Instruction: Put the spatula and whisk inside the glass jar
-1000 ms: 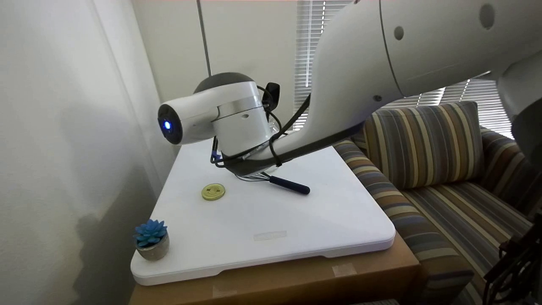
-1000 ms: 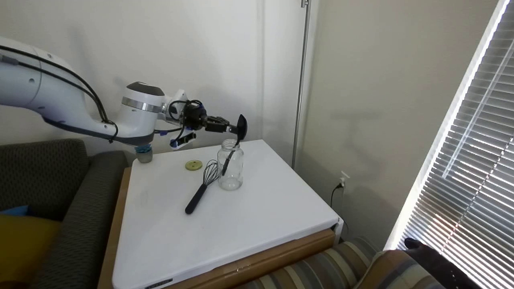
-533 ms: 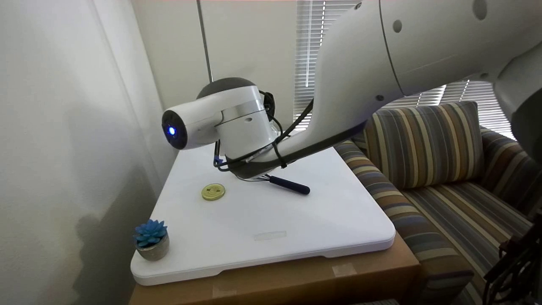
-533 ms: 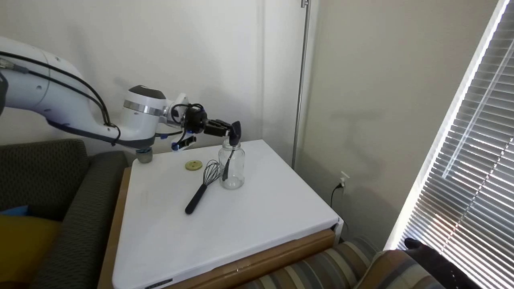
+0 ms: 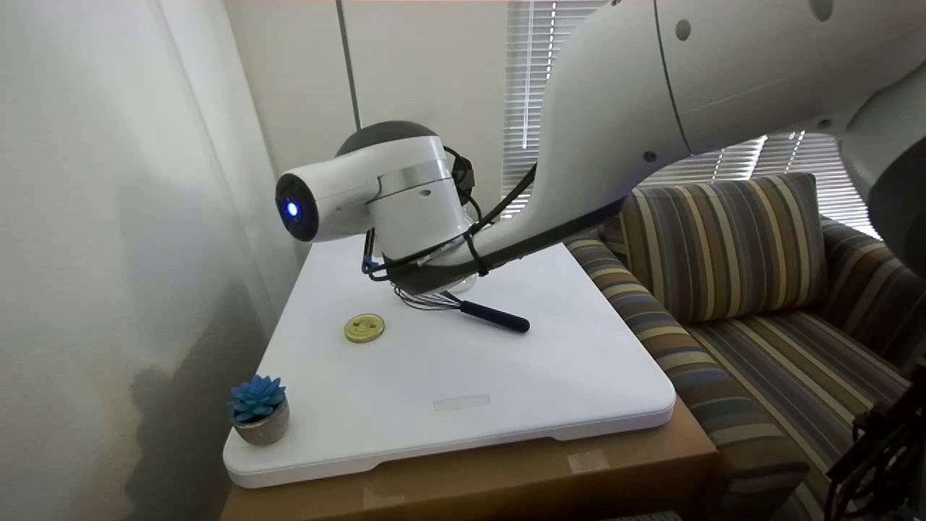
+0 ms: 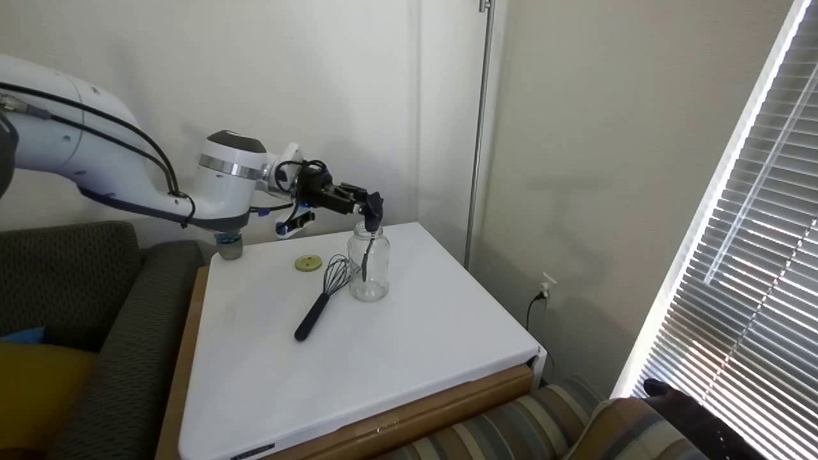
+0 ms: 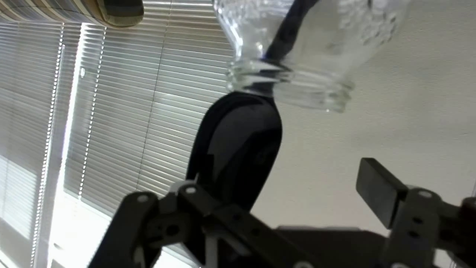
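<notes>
The black spatula point(image 6: 373, 214) stands handle-down in the glass jar point(image 6: 381, 271), its rounded head above the mouth. In the wrist view the jar point(image 7: 316, 87) appears upside down, with the spatula's head point(image 7: 243, 137) by the left finger. Whether head and finger touch, I cannot tell. My gripper point(image 7: 293, 182) is open, a wide gap between its fingers. In an exterior view the gripper point(image 6: 363, 199) is level with the spatula's head, just over the jar. The whisk point(image 6: 313, 315) lies on the table, wire end near the jar. The arm hides the gripper and most of the jar in an exterior view, where the whisk point(image 5: 495, 316) shows.
A yellow-green disc point(image 5: 364, 328) lies on the white table point(image 5: 564, 383). A potted blue succulent point(image 5: 258, 412) stands at one corner. A striped sofa point(image 5: 723, 253) borders the table, and a wall point(image 6: 358, 96) rises behind it.
My gripper has gone from shut on the spatula to open. The spatula has dropped lower into the jar and its handle stands steeper. The arm dipped, then rose slightly.
</notes>
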Available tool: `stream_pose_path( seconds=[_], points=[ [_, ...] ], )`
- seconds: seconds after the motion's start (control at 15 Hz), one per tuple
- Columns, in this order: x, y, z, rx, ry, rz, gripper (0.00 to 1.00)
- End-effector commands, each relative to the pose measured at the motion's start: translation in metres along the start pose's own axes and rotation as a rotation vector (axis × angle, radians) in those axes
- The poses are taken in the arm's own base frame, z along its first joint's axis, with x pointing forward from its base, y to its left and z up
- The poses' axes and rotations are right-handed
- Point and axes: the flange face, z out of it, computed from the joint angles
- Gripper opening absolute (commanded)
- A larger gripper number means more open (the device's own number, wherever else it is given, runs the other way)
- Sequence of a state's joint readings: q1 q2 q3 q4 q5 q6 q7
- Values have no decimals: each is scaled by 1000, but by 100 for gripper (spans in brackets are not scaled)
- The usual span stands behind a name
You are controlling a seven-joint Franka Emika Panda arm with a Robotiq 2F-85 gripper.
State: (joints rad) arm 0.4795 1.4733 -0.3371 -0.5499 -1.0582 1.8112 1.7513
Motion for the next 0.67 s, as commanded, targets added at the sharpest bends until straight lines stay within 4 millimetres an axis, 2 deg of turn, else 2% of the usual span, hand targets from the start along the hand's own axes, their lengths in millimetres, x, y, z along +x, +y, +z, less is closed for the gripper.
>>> stream_pose_path(
  seconds=[0.0,0.33,0.6],
  points=[
    [33,2,-4,-27,-12,75,100],
    [87,17,-15,-122,-64,257,100],
    [112,33,-9,-232,-149,399,100]
  ],
)
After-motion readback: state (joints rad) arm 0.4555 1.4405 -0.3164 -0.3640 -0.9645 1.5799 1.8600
